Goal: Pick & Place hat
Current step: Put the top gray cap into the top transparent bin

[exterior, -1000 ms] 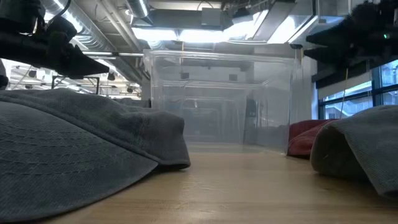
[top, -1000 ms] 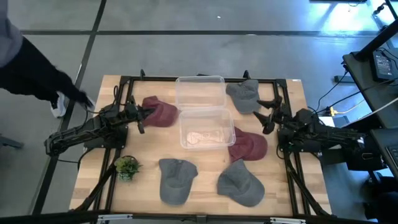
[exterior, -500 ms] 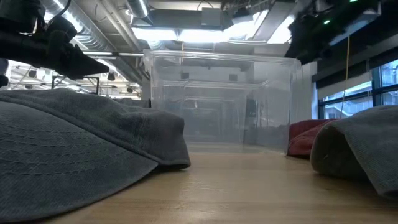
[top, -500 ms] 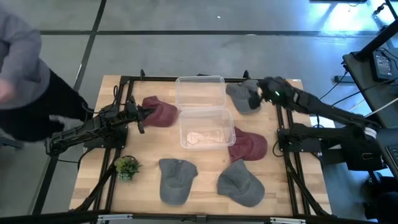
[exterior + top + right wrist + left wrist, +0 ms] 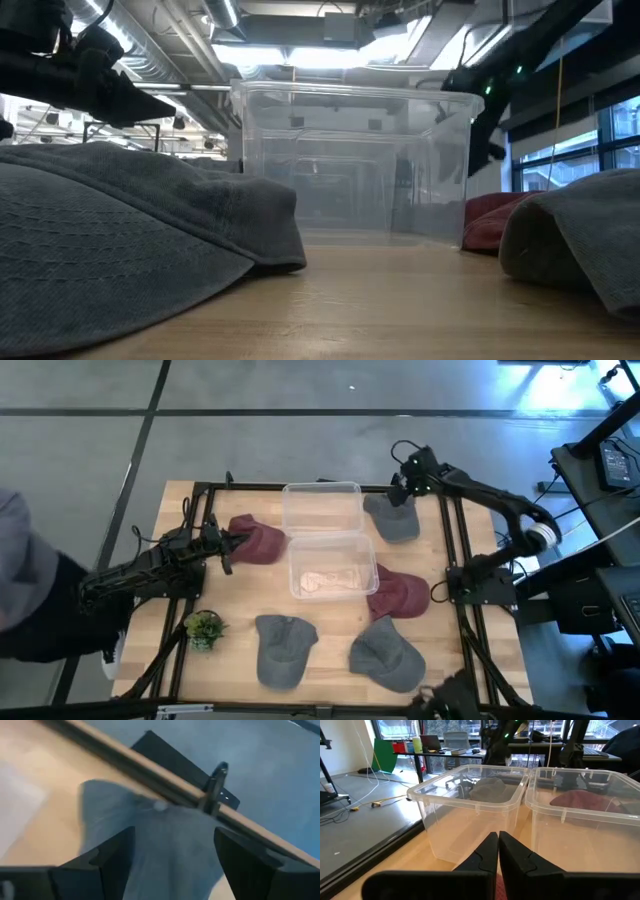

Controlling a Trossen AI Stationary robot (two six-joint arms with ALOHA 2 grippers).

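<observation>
Two clear plastic bins (image 5: 322,510), soft grey hat (image 5: 392,518), right gripper (image 5: 402,488) spread above

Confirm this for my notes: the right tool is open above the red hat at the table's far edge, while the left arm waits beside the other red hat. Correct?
Not quite. The hat under the open right tool is grey, not red, as the high view and the right wrist view show. The rest holds: that hat lies at the table's far edge, and the left tool waits beside the red hat.

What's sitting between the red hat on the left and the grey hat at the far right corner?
From above, a clear bin lies between the red hat and the grey hat; the right tool hovers open over the grey one.
</observation>
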